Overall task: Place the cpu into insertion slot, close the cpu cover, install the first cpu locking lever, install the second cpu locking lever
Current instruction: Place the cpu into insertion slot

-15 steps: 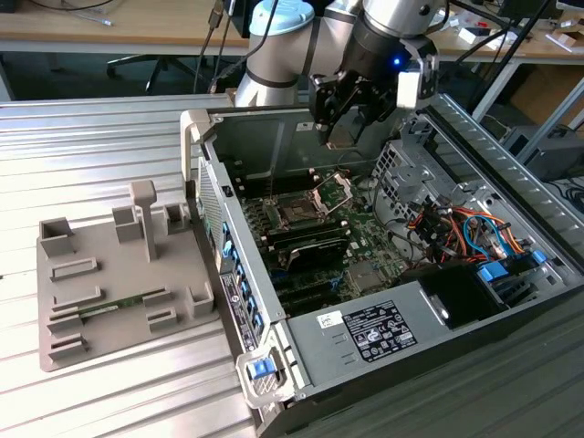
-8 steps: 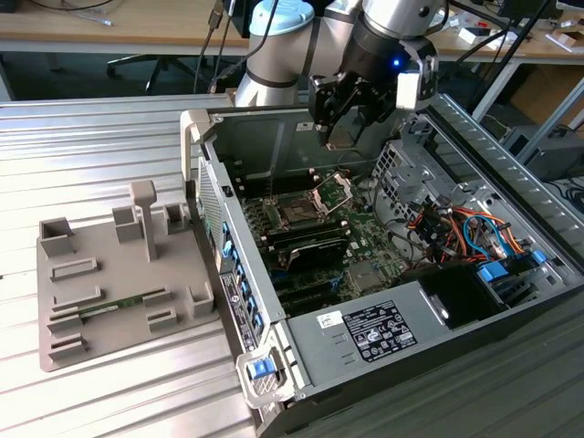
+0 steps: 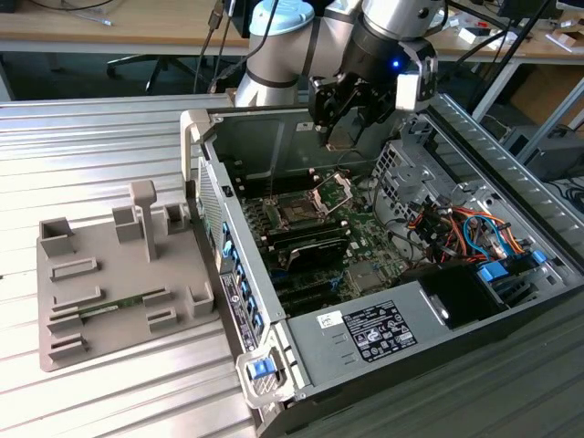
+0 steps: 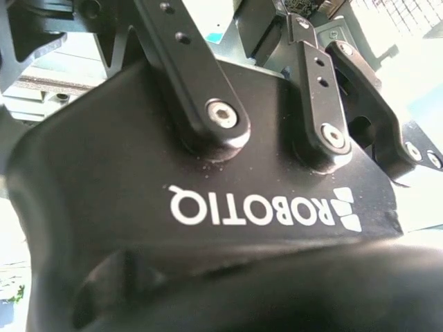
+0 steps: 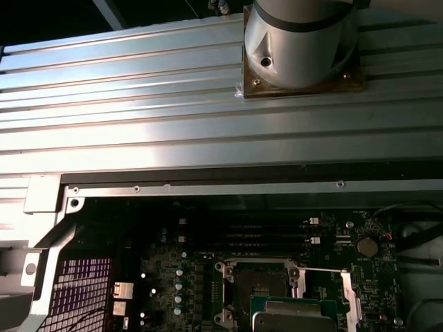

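Note:
In the exterior view my gripper (image 3: 343,128) hangs over the open computer case, shut on the cpu (image 3: 341,138), a small flat square chip. The insertion slot (image 3: 297,212) lies below it and toward the exterior view's left, a square black socket on the green board. The cpu cover (image 3: 334,191) stands swung open beside the slot. In the first wrist view the cpu (image 5: 294,317) shows a silvery top and hovers just off the insertion slot (image 5: 261,283). A thin lever wire (image 5: 322,270) runs beside the socket. The gripper's black housing (image 4: 208,207) shows in the second wrist view.
Long black memory slots (image 3: 310,242) lie beside the socket. A grey box with a white label (image 3: 383,328) sits at the case front, and orange and blue cables (image 3: 465,228) lie at the exterior view's right. A grey fixture tray (image 3: 109,274) rests on the ribbed metal table (image 3: 91,137).

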Controlling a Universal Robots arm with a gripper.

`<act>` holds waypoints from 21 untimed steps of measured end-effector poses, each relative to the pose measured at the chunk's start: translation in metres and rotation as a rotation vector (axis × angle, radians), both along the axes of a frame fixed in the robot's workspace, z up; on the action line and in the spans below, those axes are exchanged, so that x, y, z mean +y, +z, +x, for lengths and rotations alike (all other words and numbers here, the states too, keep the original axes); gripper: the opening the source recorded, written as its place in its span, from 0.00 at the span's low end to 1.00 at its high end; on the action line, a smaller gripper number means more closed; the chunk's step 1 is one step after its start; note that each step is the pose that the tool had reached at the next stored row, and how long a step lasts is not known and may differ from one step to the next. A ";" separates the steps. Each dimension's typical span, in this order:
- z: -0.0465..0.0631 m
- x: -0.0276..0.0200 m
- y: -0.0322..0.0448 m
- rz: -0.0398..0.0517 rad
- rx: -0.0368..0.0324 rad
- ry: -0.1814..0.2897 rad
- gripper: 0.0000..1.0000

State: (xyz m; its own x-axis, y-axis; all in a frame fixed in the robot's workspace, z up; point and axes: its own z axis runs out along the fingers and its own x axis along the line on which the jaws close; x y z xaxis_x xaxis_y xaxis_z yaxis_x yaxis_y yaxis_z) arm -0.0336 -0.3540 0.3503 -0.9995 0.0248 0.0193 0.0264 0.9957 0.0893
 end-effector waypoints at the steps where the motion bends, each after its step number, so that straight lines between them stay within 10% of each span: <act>1: 0.000 0.0000 -0.0001 -0.0001 0.0000 0.000 0.55; 21: 0.000 0.0000 -0.0048 0.0000 -0.0001 0.000 0.55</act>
State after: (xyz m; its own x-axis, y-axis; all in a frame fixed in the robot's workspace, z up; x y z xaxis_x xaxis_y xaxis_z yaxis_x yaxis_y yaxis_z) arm -0.0336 -0.3540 0.3456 -0.9995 0.0247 0.0193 0.0264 0.9957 0.0893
